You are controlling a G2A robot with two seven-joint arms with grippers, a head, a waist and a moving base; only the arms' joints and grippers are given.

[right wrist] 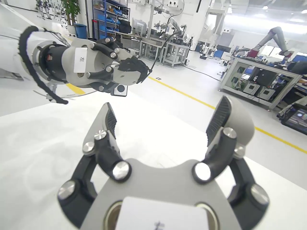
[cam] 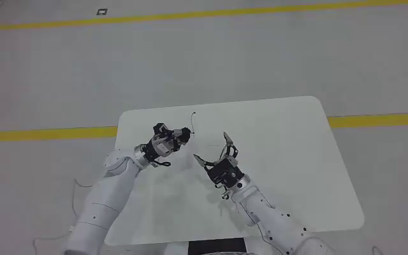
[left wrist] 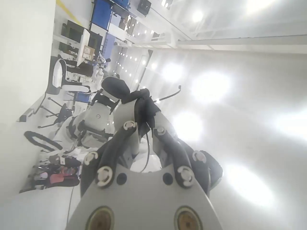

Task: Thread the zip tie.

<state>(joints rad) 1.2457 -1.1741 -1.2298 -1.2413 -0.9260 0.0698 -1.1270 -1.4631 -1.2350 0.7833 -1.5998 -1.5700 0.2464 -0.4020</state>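
in the top view the left gripper (cam: 185, 133) sits just left of the frame's centre, above the white table (cam: 287, 159). its black-tipped fingers are pinched together on a thin black zip tie (cam: 193, 121), which curves out from the fingertips toward the upper part of the frame, its free end in the air. the right gripper (cam: 210, 145) is just to the lower right of it, near the centre. its fingers are spread wide and hold nothing, close to the tie but not touching it.
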